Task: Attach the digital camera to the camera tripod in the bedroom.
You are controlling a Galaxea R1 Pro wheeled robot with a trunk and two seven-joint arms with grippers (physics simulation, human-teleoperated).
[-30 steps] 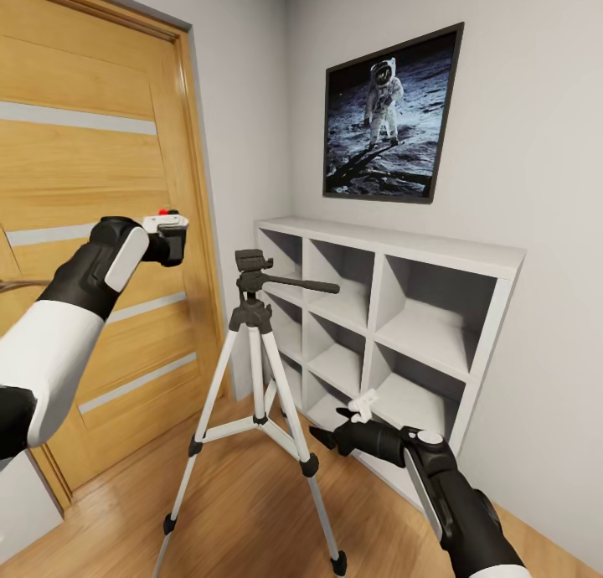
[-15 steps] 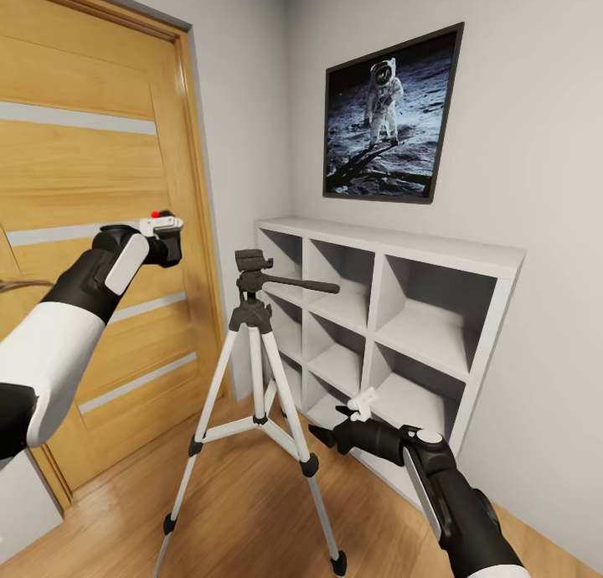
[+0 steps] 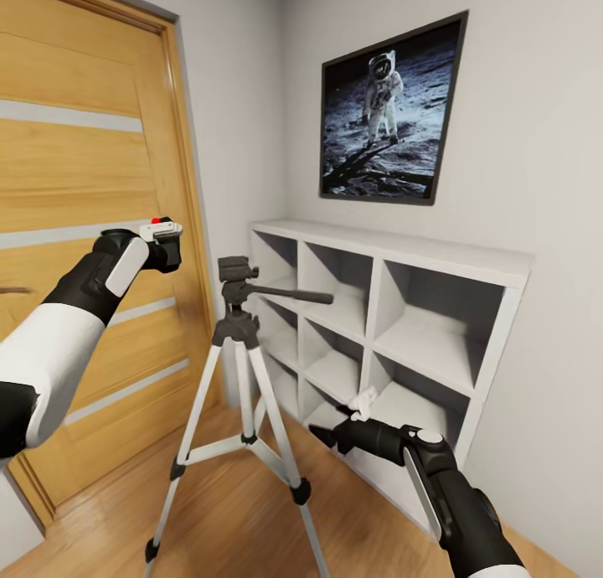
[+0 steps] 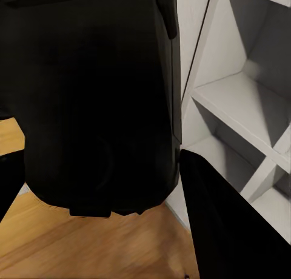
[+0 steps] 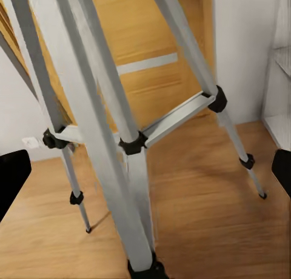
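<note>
- I am holding the digital camera (image 3: 165, 241) clenched in my left hand (image 3: 157, 245), raised beside the wooden door (image 3: 75, 226), above and left of the camera tripod (image 3: 239, 394).
- My right hand (image 3: 337, 423) is hanging released, low near the white cube shelf (image 3: 402, 327).
- Judgement: camera rigid, light, fragile; tripod light, tippable; I am gripping the camera's 2 flat sides.

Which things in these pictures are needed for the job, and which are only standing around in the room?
Needed for the job:
- digital camera, held in the left end effector
- camera tripod, standing on the wood floor
- right end effector, open and holding nothing, near the tripod's legs

Only standing around:
- white cube shelf
- astronaut picture
- wooden door
</note>
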